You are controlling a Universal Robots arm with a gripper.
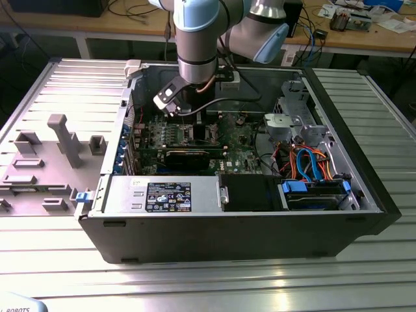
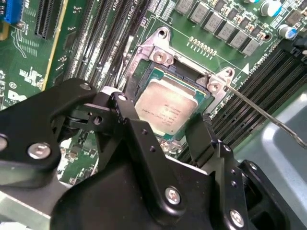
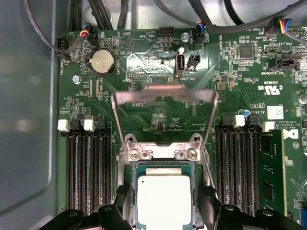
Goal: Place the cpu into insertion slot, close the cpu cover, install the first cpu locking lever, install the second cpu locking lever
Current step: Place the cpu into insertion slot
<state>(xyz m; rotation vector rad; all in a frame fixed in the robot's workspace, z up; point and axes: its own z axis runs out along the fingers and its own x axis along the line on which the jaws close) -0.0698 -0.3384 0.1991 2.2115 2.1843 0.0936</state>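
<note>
The cpu [image 3: 164,206], a flat square with a silvery-grey top, lies level in the insertion slot [image 3: 163,166] near the middle of the motherboard [image 3: 158,120]; the end effector [image 3: 164,191] straddles it, spread wider than the chip, apparently so nothing presses its edges; the cpu cover [image 3: 163,94] stands raised, leaving the slot reachable.

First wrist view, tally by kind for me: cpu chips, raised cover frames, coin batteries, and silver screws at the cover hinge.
cpu: 1
cpu cover, raised: 1
coin battery: 1
hinge screws: 2
Total: 5
</note>
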